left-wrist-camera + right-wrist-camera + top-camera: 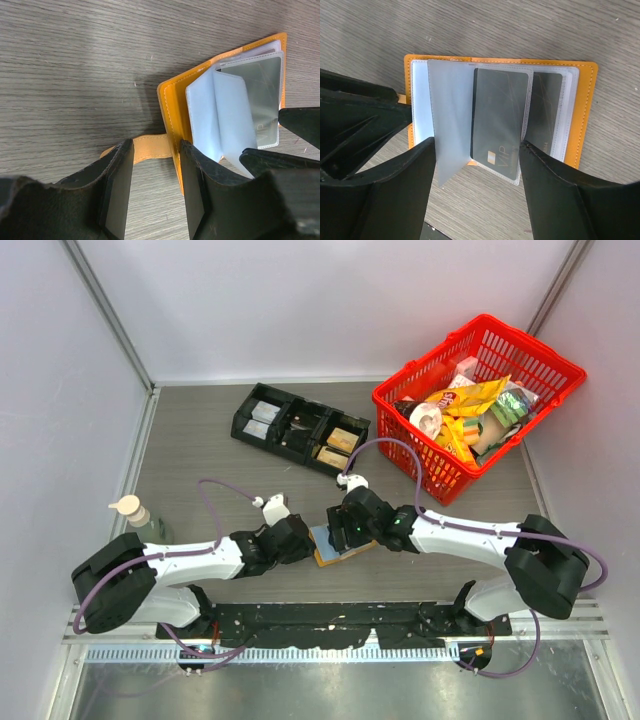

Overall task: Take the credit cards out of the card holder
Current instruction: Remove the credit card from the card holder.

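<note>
Orange holder [585, 110], bench [200, 440] front edge: left hand [156, 150] open astride tab [142, 151], right hand [477, 145] open astride card [500, 115]; unpinned, holder may lift too.

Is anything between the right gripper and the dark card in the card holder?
Only the clear sleeve: the dark VIP card sits inside it, in the open card holder. The right gripper straddles that sleeve, jaws apart; nothing else visible blocks it.
</note>
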Controlling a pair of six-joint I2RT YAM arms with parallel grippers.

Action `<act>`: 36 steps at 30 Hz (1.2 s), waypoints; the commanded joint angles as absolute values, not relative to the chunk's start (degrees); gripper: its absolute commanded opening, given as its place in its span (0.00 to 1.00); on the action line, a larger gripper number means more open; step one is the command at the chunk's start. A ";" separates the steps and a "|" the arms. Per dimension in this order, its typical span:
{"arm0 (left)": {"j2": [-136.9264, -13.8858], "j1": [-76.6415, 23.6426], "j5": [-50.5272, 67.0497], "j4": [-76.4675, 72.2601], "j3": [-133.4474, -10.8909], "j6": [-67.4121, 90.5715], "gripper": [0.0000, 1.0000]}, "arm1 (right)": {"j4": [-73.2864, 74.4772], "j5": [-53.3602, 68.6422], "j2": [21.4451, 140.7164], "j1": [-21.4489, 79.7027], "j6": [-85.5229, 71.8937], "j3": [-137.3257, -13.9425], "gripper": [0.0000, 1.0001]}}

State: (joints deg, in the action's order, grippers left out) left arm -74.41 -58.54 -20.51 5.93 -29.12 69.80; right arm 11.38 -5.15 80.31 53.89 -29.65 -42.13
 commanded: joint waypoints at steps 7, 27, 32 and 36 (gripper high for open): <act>-74.36 -59.06 -19.60 5.80 -29.53 69.52 0.47 | 7.56 -0.88 78.93 54.14 -30.24 -43.68 0.75; -71.11 -59.06 -21.71 7.46 -27.78 72.07 0.58 | 7.73 1.76 75.50 54.14 -30.59 -44.12 0.89; -64.61 -58.97 -25.31 13.78 -26.63 73.82 0.62 | 8.96 -2.46 74.71 54.14 -30.94 -43.95 0.89; -56.79 -58.98 -28.12 19.15 -26.80 73.92 0.64 | 9.93 -6.93 73.57 54.05 -31.11 -43.42 0.84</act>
State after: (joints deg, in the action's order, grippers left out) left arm -62.78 -58.78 -23.07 13.37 -26.61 72.97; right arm 10.44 -1.63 76.47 53.91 -30.35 -42.22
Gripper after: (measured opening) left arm 0.635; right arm 0.863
